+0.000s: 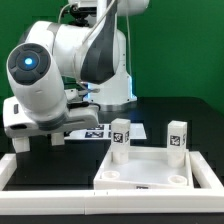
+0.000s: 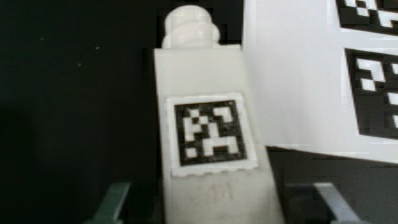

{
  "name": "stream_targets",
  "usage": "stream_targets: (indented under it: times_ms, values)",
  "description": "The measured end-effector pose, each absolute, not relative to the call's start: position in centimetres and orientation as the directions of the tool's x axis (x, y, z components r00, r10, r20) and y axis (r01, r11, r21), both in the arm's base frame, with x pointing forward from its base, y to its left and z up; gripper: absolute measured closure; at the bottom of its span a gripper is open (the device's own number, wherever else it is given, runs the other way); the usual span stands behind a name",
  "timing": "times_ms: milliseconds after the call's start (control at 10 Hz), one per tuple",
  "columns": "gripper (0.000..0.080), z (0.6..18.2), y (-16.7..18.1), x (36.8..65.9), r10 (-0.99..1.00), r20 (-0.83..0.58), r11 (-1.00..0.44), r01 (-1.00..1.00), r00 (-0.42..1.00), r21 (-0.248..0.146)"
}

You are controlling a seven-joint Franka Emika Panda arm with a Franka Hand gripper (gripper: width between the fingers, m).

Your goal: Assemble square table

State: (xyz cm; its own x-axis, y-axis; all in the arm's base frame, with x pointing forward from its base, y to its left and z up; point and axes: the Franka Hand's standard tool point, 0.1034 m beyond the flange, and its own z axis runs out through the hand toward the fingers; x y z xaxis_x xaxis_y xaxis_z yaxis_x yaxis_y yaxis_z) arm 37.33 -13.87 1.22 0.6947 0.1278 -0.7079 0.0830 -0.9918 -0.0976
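One stubby white leg (image 2: 210, 110) is seen lying flat on the black table (image 2: 71, 90), tag (image 2: 212, 133) face up, just beside the marker board (image 2: 338, 70). It is straddled by the gripper (image 2: 217, 198): the fingers (image 2: 118, 200) are set one to each long side, and the pincer is read as closed on the leg, which is now clamped. The hold is judged a pinch across the narrow width, leaving the threaded tip (image 2: 189, 25) free. The leg's long axis is laid crosswise to the line between the fingers, threaded tip pointed away from the wrist. In the exterior view the gripper (image 1: 38, 132) is found low over the table at that view's left (the lying leg is hidden there). The square tabletop (image 1: 150, 162) is laid sockets up toward that view's right, presumably so legs can be screwed in from above. One upright leg (image 1: 120, 137) and a second upright leg (image 1: 177, 135) are stood at its far edge; whether they are seated cannot be told.
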Motion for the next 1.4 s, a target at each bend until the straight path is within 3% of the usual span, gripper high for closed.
stream_targets:
  times_ms: [200,600,700,900,1000,1400]
  values:
    - [0.0496,1.4,-13.9,37.5,0.134,-0.707,-0.991,0.088,0.694,-0.102]
    - [0.0498,10.5,-13.9,41.7,0.19,-0.623,-0.981,0.128,0.759,-0.144]
    - [0.0503,11.3,-13.8,42.1,0.191,-0.586,-0.981,0.134,0.787,-0.14]
    - [0.0503,10.3,-13.9,42.4,0.196,-0.491,-0.98,0.147,0.849,-0.135]
    - [0.0503,10.5,-13.7,42.8,0.181,-0.451,-0.982,0.14,0.874,-0.123]
    - [0.0503,17.5,-8.4,49.4,0.113,-0.264,-0.993,0.101,0.958,-0.059]
